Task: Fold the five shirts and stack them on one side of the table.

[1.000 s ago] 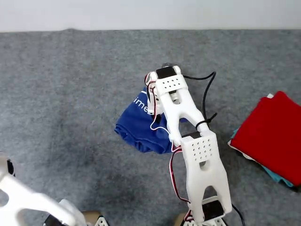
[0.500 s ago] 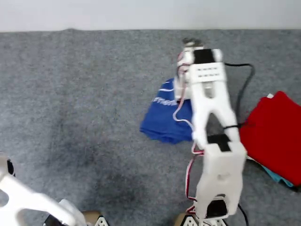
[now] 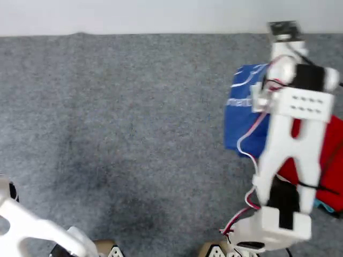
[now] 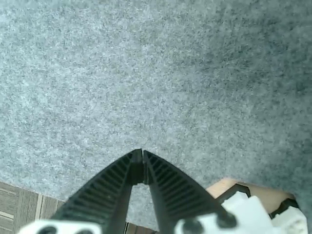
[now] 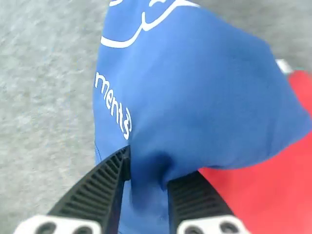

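Note:
A folded blue shirt [image 3: 244, 115] with white print hangs lifted off the grey table, with my right gripper [image 5: 148, 183] shut on a pinched fold of it [image 5: 195, 102]. It hangs at the table's right side, over the left edge of a folded red shirt [image 3: 327, 155] that tops a stack there; the red cloth [image 5: 263, 200] lies right under the blue one. The right arm [image 3: 292, 139] hides much of the stack. My left gripper [image 4: 142, 158] is shut with nothing in it, low over bare grey felt near the table's front left.
A teal layer [image 3: 324, 206] peeks from under the red shirt at the stack's front edge. The left arm's white body [image 3: 32, 227] sits at the front left corner. Grey felt [image 3: 123, 107] covers the table; the floor [image 4: 19, 207] lies past its front edge.
My right arm has swung from the table's middle to the right, carrying the blue shirt up to the red stack. The left arm has stayed still.

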